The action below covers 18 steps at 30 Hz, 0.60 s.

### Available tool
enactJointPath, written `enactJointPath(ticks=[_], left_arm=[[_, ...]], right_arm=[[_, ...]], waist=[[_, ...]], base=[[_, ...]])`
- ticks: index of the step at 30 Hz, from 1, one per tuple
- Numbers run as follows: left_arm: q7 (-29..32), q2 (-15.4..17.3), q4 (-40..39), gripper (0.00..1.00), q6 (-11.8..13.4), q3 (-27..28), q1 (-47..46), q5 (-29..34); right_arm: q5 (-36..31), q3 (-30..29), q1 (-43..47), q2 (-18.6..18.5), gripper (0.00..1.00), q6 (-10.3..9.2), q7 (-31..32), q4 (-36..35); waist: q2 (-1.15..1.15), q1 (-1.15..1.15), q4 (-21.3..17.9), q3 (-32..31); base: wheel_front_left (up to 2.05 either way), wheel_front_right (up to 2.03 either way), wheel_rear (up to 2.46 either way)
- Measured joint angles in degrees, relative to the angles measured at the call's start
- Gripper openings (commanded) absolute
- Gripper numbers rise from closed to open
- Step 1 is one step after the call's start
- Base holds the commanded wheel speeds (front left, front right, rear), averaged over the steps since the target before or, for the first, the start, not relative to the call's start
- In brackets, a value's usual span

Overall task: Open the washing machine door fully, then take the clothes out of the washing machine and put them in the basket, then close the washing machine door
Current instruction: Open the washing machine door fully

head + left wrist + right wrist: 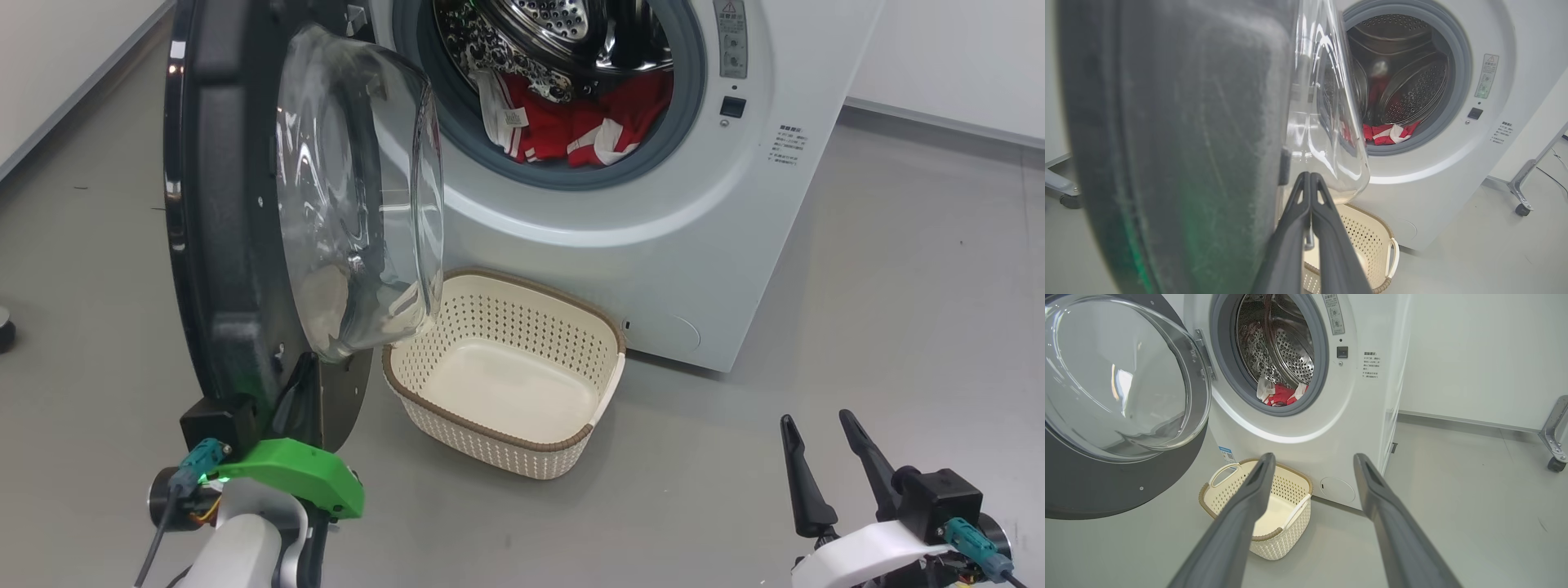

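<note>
Washing machine door [216, 204] open; clothes [571, 126] inside

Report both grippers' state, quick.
Left gripper: closed, fingers pressed together with nothing between them, close beside the washing machine door.
Right gripper: open, empty.

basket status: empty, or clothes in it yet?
Empty. The basket shows a bare cream floor in the head and right wrist views; the red clothes lie inside the washing machine.
</note>
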Motion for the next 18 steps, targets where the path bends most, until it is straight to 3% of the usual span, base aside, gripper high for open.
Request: enactJointPath(ticks=[18], left_arm=[[-0.44,3.92,-1.42,0.00,0.65,9.75,0.01,-1.56]], right_arm=[[-1.12,0.90,-0.54,-1.31,1.00,0.22,1.11,-0.85]], waist=[[0.00,0.00,-0.07,4.44]], base=[[0.00,0.00,0.00]])
